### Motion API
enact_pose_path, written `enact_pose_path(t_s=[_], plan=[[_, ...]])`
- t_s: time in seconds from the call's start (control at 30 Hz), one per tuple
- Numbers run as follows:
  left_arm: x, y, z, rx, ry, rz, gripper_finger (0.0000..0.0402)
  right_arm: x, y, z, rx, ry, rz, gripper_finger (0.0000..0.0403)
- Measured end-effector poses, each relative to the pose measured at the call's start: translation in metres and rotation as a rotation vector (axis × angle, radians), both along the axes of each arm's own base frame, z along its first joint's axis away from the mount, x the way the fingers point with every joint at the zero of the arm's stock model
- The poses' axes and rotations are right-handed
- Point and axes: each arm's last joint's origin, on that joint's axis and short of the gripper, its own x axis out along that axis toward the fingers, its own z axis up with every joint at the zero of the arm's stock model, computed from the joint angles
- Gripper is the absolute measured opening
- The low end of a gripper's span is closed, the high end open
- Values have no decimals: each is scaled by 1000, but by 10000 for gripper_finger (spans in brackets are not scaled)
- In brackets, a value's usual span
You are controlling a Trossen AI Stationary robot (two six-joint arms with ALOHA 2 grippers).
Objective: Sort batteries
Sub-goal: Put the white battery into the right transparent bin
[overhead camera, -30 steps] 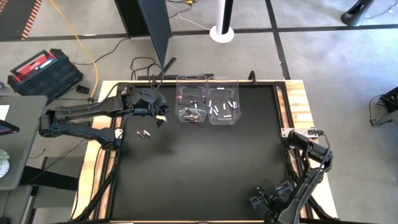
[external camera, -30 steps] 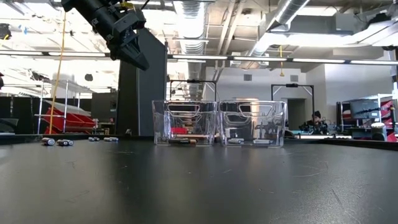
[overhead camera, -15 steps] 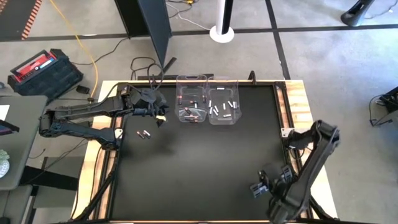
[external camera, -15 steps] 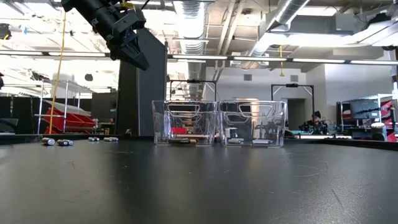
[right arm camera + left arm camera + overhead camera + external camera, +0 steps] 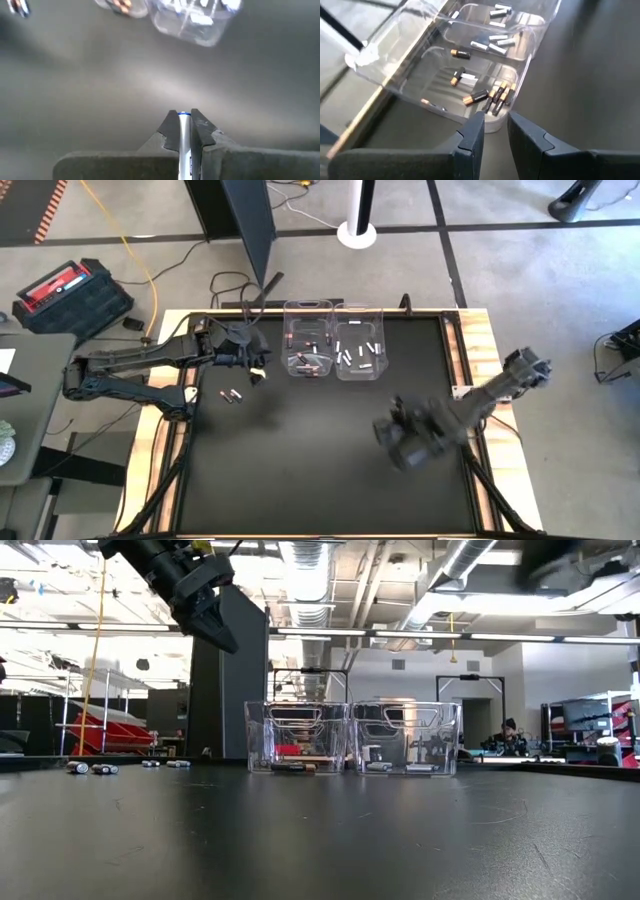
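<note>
Now the right claw (image 5: 183, 131) is clamped on a white battery (image 5: 183, 125) pointing toward the right-hand bin (image 5: 359, 352) of white cells, well apart; left claw (image 5: 494, 131) hovers slightly parted, empty, beside the left bin (image 5: 308, 350)

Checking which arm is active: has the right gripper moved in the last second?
Yes. The right gripper swung from the table's near right corner inward, toward the clear bins.
</note>
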Motion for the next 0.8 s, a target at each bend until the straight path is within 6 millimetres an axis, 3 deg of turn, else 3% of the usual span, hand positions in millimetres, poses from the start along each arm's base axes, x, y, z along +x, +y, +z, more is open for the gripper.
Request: enact_pose_path(t_s=[0.23, 0.4, 0.63, 0.8], plan=[[-8, 13, 3, 64, 22, -127, 82, 62, -81, 12, -54, -150, 39, 17], [-20, 23, 11, 105, -7, -178, 82, 94, -146, 10, -131, -229, -32, 17], [-42, 28, 21, 153, -22, -175, 82, 125, -222, -19, -90, -262, -67, 17], [-52, 30, 24, 152, -18, -133, 82, 130, -263, -53, -14, -190, -123, 17]])
